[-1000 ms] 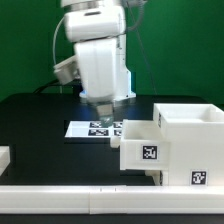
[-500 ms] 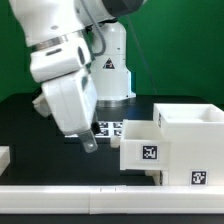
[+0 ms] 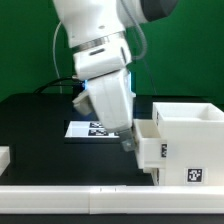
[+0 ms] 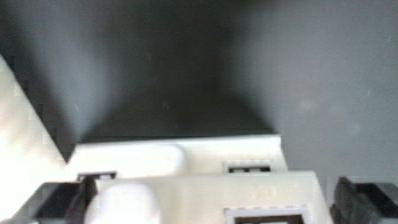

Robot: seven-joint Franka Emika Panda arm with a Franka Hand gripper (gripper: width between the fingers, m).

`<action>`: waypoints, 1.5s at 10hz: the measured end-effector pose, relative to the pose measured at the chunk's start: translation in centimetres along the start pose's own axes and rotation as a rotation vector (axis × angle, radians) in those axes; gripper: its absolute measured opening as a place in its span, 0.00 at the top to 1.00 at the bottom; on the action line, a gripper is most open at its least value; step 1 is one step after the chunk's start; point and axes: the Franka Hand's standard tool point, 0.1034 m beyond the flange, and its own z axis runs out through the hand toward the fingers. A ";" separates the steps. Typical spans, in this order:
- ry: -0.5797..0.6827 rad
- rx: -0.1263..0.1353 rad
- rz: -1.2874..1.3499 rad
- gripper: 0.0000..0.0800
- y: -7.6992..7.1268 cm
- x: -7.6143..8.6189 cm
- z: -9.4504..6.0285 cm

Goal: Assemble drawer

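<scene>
The drawer's large white shell (image 3: 186, 132) stands at the exterior view's right, with a tag on its front. A smaller white tray (image 3: 150, 150) sits partly inside the shell's left opening. My gripper (image 3: 128, 143) is tilted down against the tray's left end. In the wrist view the tray (image 4: 214, 165) lies between my two dark fingers (image 4: 54, 203), which stand wide apart at either side of it. The gripper (image 4: 210, 205) looks open, with a small gap beside the tray. A second tray is not clearly in view.
The marker board (image 3: 88, 128) lies on the black table behind the gripper. A long white border bar (image 3: 90, 196) runs along the front edge. A small white piece (image 3: 4, 157) sits at the exterior view's far left.
The arm swung to the exterior view's left, then back right onto the tray. The tray now sits further to the right, deeper in the shell.
</scene>
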 end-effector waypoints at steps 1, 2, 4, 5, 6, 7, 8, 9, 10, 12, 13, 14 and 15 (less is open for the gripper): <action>0.006 -0.009 0.007 0.19 0.0 1.0 0.5; 0.009 -0.017 0.003 0.19 -0.2 1.4 1.0; 0.007 -0.021 0.012 0.19 -0.8 1.2 1.8; 0.005 -0.033 0.021 0.19 -0.9 1.5 2.2; 0.000 -0.035 0.013 0.19 -0.9 1.3 2.4; -0.002 -0.035 0.015 0.19 -0.9 1.0 2.3; -0.002 -0.036 0.016 0.19 -0.9 0.9 2.2; -0.003 -0.035 0.014 0.19 -0.9 0.6 2.2; -0.005 -0.033 0.027 0.19 -0.8 -0.5 1.9; -0.018 -0.036 0.030 0.19 -0.6 -2.1 0.9; -0.027 -0.045 0.027 0.19 -0.4 -2.6 0.2; -0.030 -0.045 0.033 0.19 -0.6 -2.9 0.0; -0.028 -0.043 0.036 0.19 -0.6 -2.9 0.1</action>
